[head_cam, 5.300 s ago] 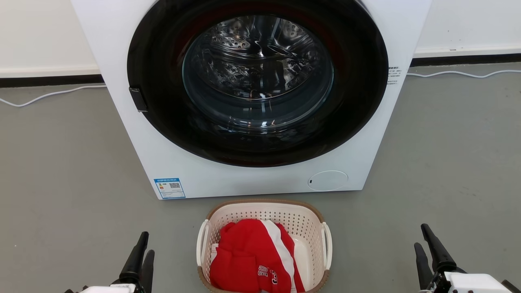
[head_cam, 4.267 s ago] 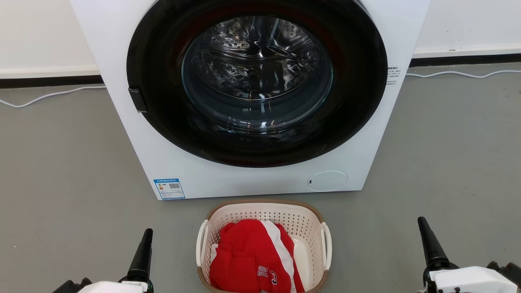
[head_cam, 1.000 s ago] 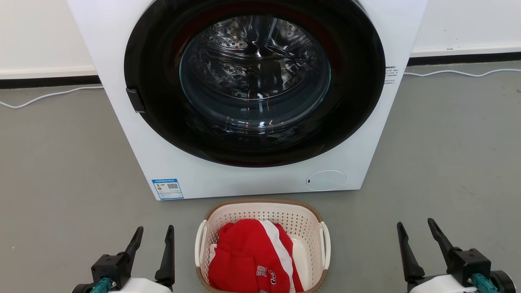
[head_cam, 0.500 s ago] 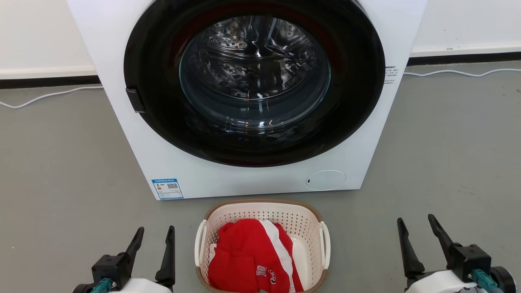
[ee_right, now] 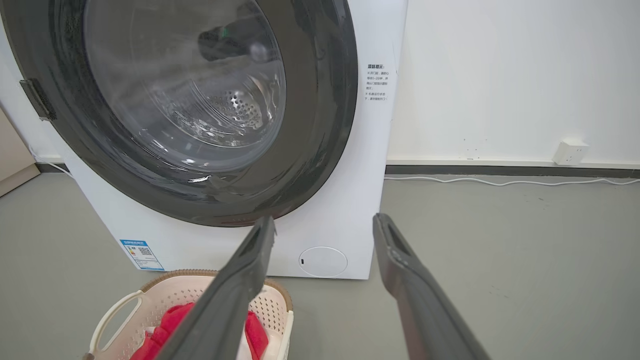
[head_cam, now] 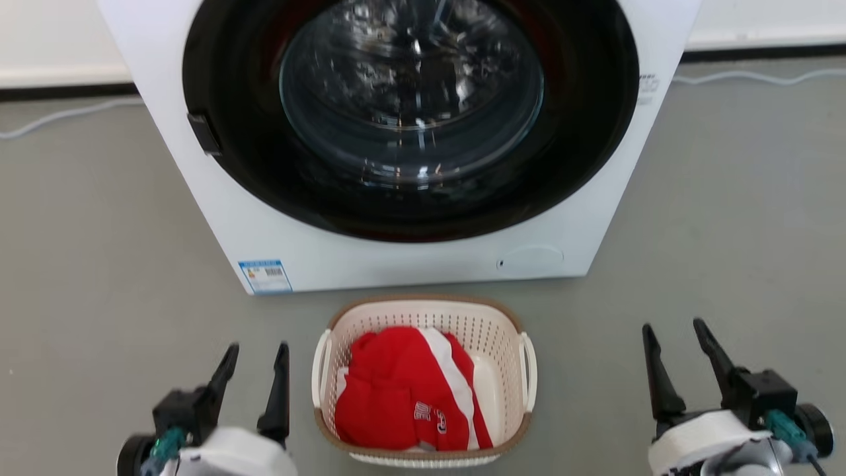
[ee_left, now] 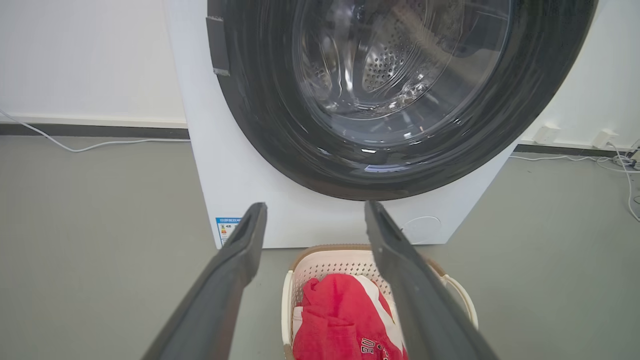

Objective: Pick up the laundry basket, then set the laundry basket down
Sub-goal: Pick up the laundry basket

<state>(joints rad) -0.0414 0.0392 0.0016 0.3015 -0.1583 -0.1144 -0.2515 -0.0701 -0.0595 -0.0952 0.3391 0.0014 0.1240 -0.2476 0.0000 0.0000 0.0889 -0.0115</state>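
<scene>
Bare grey floor (head_cam: 86,231) lies open left of the left claw (head_cam: 257,346), whose two fingers stand parted, gripping and touching nothing. Just right of it, between the two claws, one laundry basket (head_cam: 396,318) sits on the floor holding one red garment (head_cam: 396,390), its far rim near the one washing machine (head_cam: 396,264). Further right, well apart from the basket, the right claw (head_cam: 672,325) is likewise spread and empty, with free floor beyond.

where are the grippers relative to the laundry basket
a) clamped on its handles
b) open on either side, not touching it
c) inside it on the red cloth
b: the left gripper and right gripper stand open either side of the laundry basket, clear of its handles.
</scene>
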